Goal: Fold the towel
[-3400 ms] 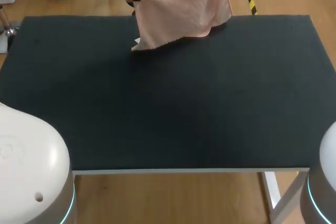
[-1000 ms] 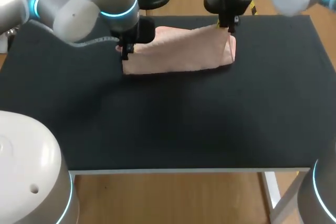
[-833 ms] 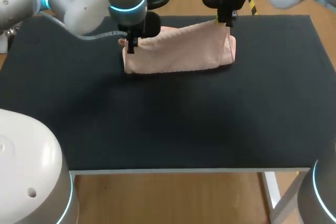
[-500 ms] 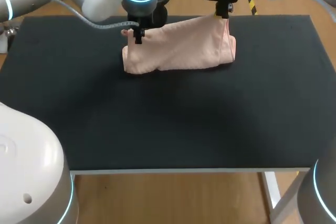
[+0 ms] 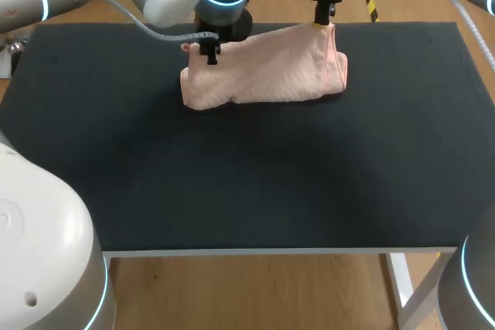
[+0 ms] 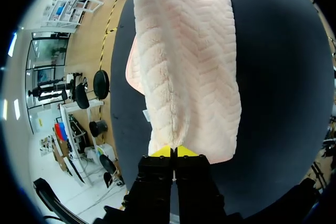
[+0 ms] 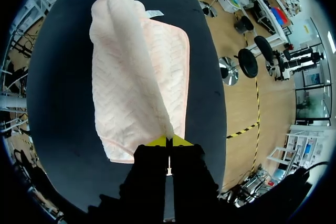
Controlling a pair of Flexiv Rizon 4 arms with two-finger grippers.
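Head view: the pale pink quilted cloth towel [image 5: 267,71] lies toward the far edge of the black matte tabletop [image 5: 247,183]. Its long axis runs across the table from one arm to the other. The left fingers [image 5: 210,52] hold its upper edge at the left end and the right fingers [image 5: 323,16] hold it at the right end. Each arm is therefore nearest to its own end. That upper edge is raised, while the lower part of the cloth rests on the tabletop nearer the robot.

Left wrist view: the left fingers [image 6: 163,151] are pinched fully together on a gathered bit of the towel [image 6: 184,51], with no gap between the yellow tips. The cloth stretches straight ahead of them.

Right wrist view: the right fingers [image 7: 156,141] are likewise closed tight on the towel [image 7: 131,77], which runs ahead toward the other arm's yellow tips.

Relation governing the next move, as a judgement: the free cloth lies below and nearer the robot than both grips. The held edge would therefore have to travel over that cloth evenly at both ends, or the fold will skew.

Material: soft and limp, with a herringbone stitched texture and a hemmed border. It sags between the grips and doubles in a loop at the right end. A small white label [image 7: 154,13] shows at one edge. The tabletop surface looks dull and non-reflective.
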